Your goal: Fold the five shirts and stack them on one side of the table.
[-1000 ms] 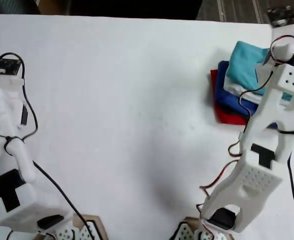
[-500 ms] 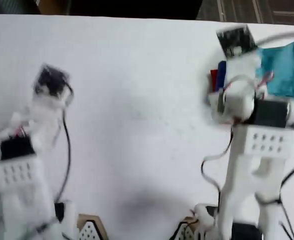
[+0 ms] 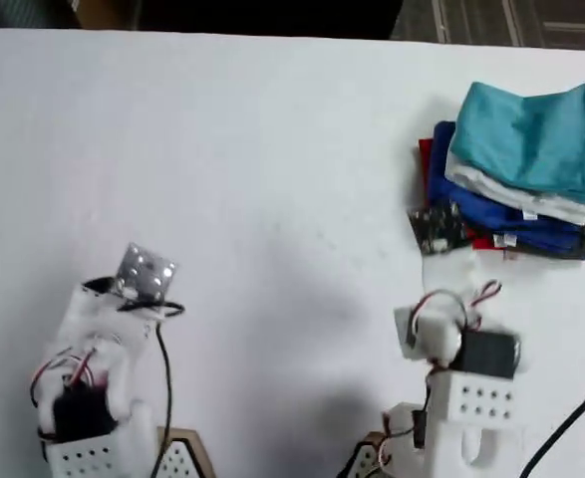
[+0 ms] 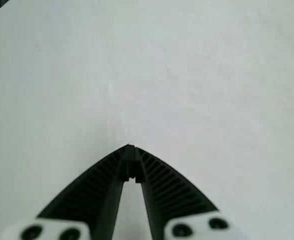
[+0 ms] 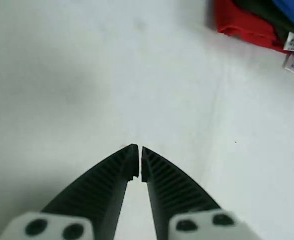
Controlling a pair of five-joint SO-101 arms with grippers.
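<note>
Now my left gripper [image 4: 130,151] and right gripper [image 5: 136,150] are closed, empty; the soft, light stack of folded coloured shirts [image 3: 516,169], upper right, I would pinch at a fold.

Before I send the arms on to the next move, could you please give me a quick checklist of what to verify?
1. Left claw shut, holding nothing: ok.
2. Right claw shut, holding nothing, apart from the stack: ok.
3. Stack on one side of the table: ok.
4. Five layers: teal shirt, white shirt, blue shirt, black shirt, red shirt: ok.
5. Edges aligned: not ok, red and blue stick out past teal.
6. Stack's outer edge on the table: cannot tell, cut off.
</note>
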